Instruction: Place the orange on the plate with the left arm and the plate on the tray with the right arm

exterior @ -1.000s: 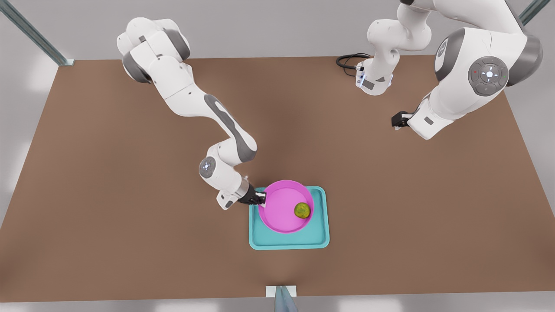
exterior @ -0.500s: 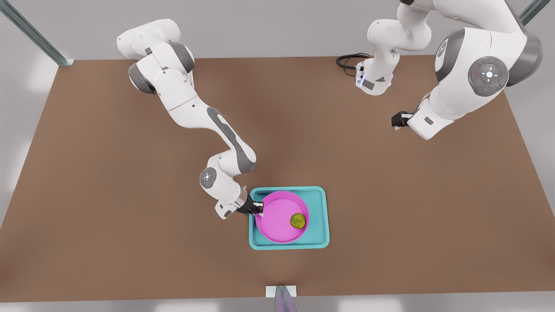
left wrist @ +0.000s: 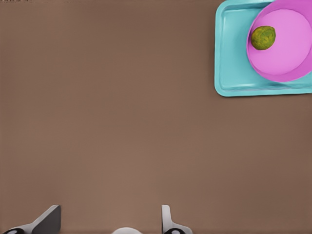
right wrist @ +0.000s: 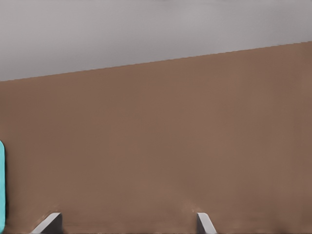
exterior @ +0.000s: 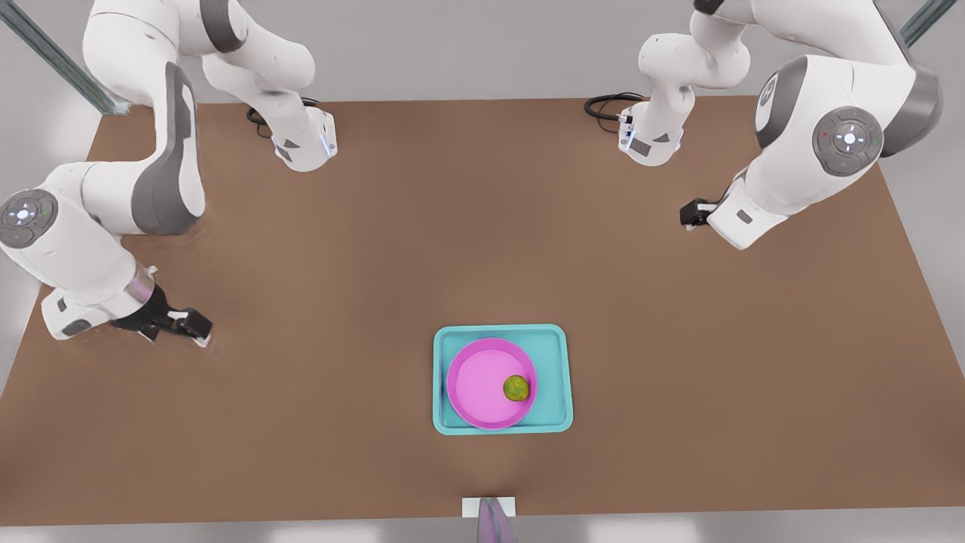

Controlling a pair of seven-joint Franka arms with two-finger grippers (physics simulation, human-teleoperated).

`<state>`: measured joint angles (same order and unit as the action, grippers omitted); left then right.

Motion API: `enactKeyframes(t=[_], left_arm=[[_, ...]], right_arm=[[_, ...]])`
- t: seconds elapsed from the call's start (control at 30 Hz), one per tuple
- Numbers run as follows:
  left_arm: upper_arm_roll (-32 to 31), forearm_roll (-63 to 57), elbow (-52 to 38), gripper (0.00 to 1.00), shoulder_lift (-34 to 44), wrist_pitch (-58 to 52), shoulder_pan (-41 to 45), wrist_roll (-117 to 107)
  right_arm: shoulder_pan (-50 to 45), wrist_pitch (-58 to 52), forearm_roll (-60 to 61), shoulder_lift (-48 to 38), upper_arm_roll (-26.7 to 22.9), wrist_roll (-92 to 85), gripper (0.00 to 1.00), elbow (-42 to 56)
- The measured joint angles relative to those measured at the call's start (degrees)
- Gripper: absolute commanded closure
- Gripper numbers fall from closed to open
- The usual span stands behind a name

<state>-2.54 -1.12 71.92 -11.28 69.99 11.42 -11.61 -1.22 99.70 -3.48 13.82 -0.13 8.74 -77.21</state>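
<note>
The brown worktop (exterior: 301, 302) carries the teal tray (exterior: 556, 377); the pink plate (exterior: 482, 381) lies in it, the orange (exterior: 516, 388) on the plate. Right gripper (exterior: 197, 332) and left gripper (exterior: 687, 216) hover well apart, fingers spread, empty.

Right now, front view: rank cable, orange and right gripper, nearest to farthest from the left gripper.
From the left gripper, at the front view's right:
1. Cable, back edge, close by.
2. Orange, on the plate, centre.
3. Right gripper, front view's far left.
</note>
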Motion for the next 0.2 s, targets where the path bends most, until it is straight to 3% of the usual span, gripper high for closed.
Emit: enactKeyframes(t=[0.07,0.2], left_arm=[[0.00,0.04,-0.13,0.00,-0.14,-0.19,0.01,0.03],[0.00,0.07,-0.17,0.00,-0.37,-0.47,0.74,0.04]], right_arm=[[0.32,-6.38,-2.89,-5.60,0.12,-1.52,0.00,-1.81],[0.18,-14.18,-5.42,-7.85,0.22,-4.10,0.00,-3.22]])
